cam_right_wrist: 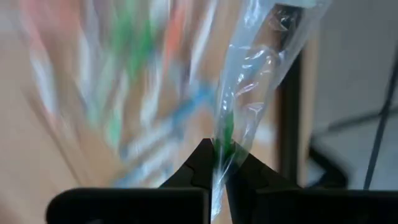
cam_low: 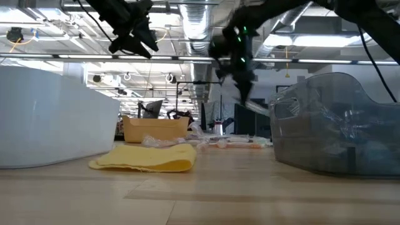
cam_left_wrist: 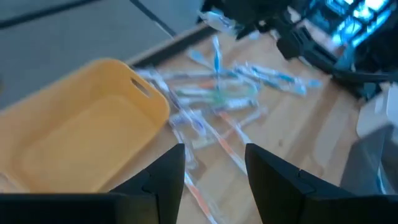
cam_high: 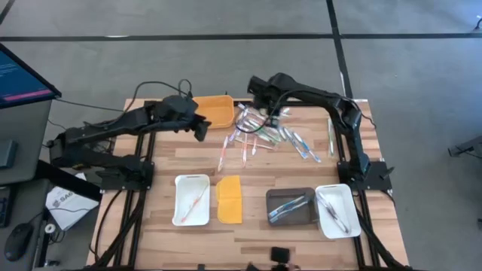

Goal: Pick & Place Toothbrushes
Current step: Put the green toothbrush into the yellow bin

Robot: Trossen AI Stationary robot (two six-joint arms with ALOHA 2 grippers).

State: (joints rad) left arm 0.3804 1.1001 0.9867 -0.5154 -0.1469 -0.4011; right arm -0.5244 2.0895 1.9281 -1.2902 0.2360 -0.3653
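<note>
A heap of wrapped toothbrushes in pink, green, blue and clear lies on the far middle of the wooden table. My right gripper hangs above the heap, shut on one green toothbrush in a clear wrapper. In the low view this gripper is high above the table. My left gripper hovers open beside the yellow bin, left of the heap. In its wrist view its fingers have nothing between them. My right gripper pinches the wrapped green toothbrush between its two fingers, on the clear wrapper over the green handle. The fingers come from above, pointing steeply down. The toothbrush runs on past the fingertips, lifted clear of the heap and the table.
Along the near edge stand a white tray with a pink toothbrush, a folded yellow cloth, a grey tray with blue toothbrushes and another white tray. One loose toothbrush lies near the right arm.
</note>
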